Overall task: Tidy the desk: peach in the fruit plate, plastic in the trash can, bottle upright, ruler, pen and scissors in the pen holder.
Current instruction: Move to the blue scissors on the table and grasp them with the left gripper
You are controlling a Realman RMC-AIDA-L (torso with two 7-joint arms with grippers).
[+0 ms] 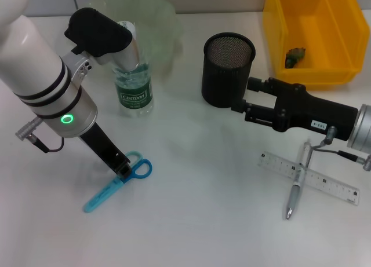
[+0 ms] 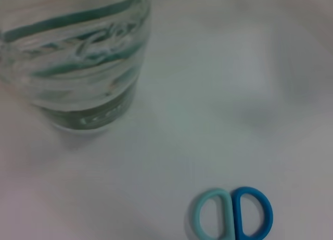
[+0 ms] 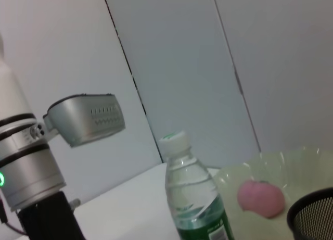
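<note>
The blue scissors [image 1: 110,189] lie flat at the front left, and my left gripper [image 1: 124,169] reaches down to their handles [image 2: 234,214]. Behind them the water bottle [image 1: 134,84] stands upright. The peach [image 3: 261,198] rests in the pale green fruit plate [image 3: 281,164]. My right gripper [image 1: 242,99] is open, close against the side of the black mesh pen holder [image 1: 228,67]. On the table below the right arm, the pen [image 1: 297,189] lies across the clear ruler [image 1: 324,183]. A small dark crumpled piece [image 1: 295,55] sits in the yellow trash can [image 1: 324,70].
The fruit plate [image 1: 153,15] stands at the back behind the bottle. The yellow bin fills the back right corner. A black cable [image 1: 40,141] hangs from the left arm. White tabletop [image 1: 203,191] stretches between scissors and ruler.
</note>
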